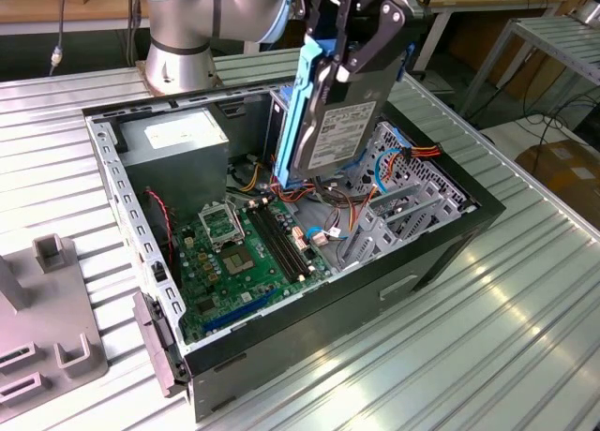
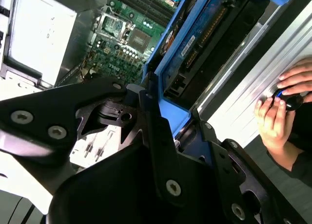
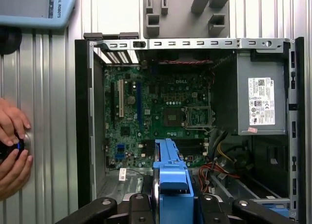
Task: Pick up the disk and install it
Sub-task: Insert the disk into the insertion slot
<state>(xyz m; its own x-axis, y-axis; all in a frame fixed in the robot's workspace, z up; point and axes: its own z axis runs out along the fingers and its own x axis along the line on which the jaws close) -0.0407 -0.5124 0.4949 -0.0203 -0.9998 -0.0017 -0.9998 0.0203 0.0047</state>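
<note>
In the exterior view: white label on the disk (image 1: 339,131), hanging tilted and on edge above the open computer case (image 1: 441,253). In the first wrist view: two hands (image 3: 10,122) of a person around a small dark object beside the case. Counted: one disk, one blue bracket (image 1: 302,103), one grey power-supply box (image 1: 173,141), one green board (image 1: 234,258). Gripper (image 1: 352,58) clamped on the disk's upper end, disk reaching down below it, over the case's inside
</note>
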